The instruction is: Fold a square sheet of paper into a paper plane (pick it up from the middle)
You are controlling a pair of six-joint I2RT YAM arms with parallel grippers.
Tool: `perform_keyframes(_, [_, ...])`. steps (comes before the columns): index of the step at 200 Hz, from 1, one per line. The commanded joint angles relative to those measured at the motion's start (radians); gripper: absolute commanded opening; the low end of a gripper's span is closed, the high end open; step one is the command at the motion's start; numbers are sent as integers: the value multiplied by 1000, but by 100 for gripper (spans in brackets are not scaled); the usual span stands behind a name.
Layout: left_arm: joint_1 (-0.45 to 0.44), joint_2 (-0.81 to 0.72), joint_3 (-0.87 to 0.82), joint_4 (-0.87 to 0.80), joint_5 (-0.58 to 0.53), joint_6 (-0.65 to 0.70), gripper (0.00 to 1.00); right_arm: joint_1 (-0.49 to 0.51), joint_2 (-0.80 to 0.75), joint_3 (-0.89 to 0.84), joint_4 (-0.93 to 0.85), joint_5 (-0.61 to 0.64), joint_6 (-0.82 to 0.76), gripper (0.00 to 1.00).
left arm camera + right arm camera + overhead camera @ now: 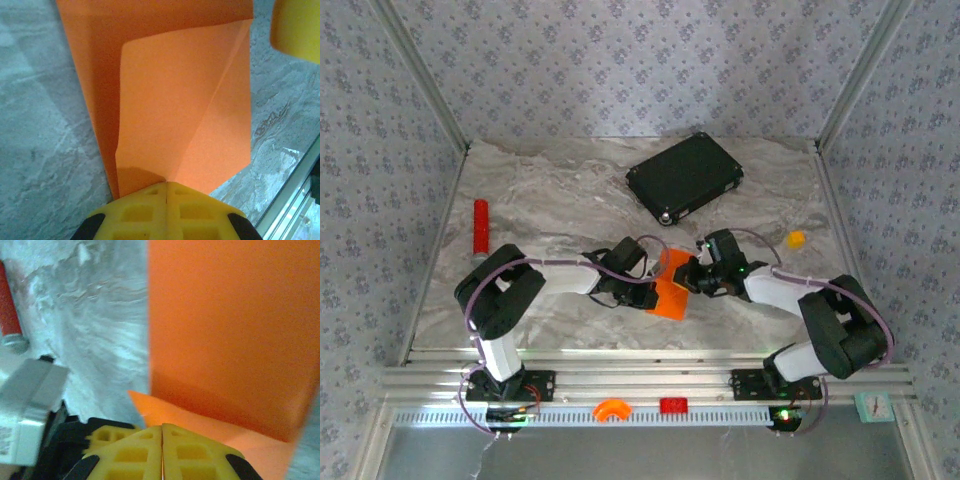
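Where the two arms meet over the middle of the counter, close to its near edge, the square sheet of paper is held between them; it is bright orange and not flat. The left hand is closed: its two yellow fingers press together with hardly a gap, and they pinch the sheet at the place where a slanting crease runs into its edge. In the left wrist view one corner is folded over onto the sheet, so a lighter layer lies on a darker, shaded one. The right hand is closed as well. Its fingertips meet in a thin line on a low flap of the paper, while the rest of the sheet lies on the counter beyond them. From above, the hands hold the sheet from opposite sides, the left hand on its left and the right hand on its right, and part of the paper seems lifted off the counter — how much I cannot tell. The black flat case lies well apart, toward the far edge and a little right of the middle. The red cylinder lies along the left edge, and the small orange-yellow lump sits near the right edge.
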Motion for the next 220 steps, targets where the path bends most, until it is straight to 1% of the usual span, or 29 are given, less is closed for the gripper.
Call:
perform_keyframes(1, [4,7,-19,-39,-22,2,0,47,51,42,-29,24,-2,9])
perform_keyframes(31, [6,-3,-19,-47,-23,4,0,48,136,6,-1,38,34,5])
perform_keyframes(63, [13,-27,-42,-55,-23,6,0,19,174,-38,10,30,30,1])
perform_keyframes(89, [19,-53,-65,-75,-16,21,0,3,182,-50,11,25,20,0])
perform_keyframes(135, [20,-118,-117,-148,-14,91,0,-11,190,-46,16,20,13,0])
perform_keyframes(169, [20,-158,-116,-194,-55,119,0,-9,200,-42,31,10,18,0])
perform_keyframes(199, [19,-204,-79,-139,-80,74,0,-6,191,-37,51,-1,30,1])
perform_keyframes(220, [22,-173,-23,-94,-77,50,0,-5,182,-36,51,-1,35,1])
